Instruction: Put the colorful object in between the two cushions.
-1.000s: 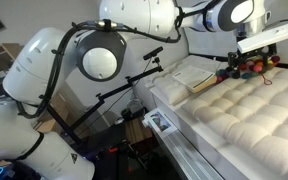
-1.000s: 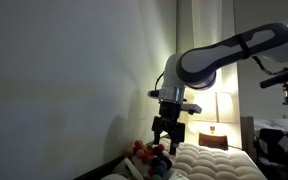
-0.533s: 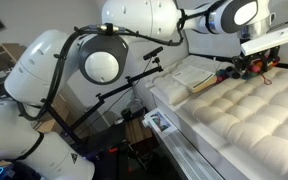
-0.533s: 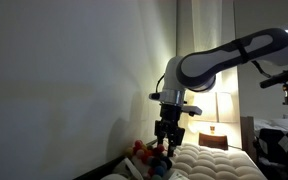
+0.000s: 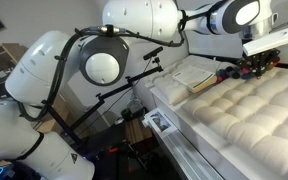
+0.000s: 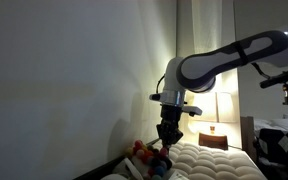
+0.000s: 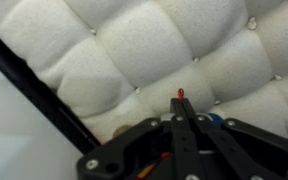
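We find the end effector (image 7: 181, 102) clenched on the colorful object (image 6: 142, 152), a string of small round beads, with a small red cord loop peeking at its tips. The string lies heaped at the edge of the thick, tufted cushion (image 7: 154, 50), near the smooth, flat book (image 5: 194, 75).

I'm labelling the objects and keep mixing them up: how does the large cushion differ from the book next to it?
The large cushion is tufted into quilted squares, while the book has a smooth surface. The large cushion is thick and fills much of an exterior view; the book lies flatter and takes up far less. Both are cream-white.
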### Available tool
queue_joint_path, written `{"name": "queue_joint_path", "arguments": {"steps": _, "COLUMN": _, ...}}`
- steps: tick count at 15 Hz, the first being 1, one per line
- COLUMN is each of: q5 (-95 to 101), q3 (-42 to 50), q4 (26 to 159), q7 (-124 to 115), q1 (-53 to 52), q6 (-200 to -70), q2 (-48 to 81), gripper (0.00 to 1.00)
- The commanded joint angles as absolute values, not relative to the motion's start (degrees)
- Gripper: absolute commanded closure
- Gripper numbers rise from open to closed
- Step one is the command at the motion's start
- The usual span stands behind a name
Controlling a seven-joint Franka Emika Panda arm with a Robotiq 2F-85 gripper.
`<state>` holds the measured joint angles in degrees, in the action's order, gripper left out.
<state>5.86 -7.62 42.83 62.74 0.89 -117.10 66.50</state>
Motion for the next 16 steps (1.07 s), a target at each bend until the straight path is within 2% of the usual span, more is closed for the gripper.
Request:
{"name": "queue_joint_path", "arguments": {"steps": 1, "q5": 7.9, "q3": -6.2, "q4": 40.9, "q7": 61.7, "q1": -0.7, "q6": -116.1, "q2": 66.2, "gripper": 1.00}}
{"name": "queue_joint_path", "arguments": {"steps": 16, "q5": 14.7, "q3": -6.5, "q4": 48.4, "q7": 59.6, "q1": -11.2, "q6": -122.8, "q2": 53.5, "gripper": 1.00}}
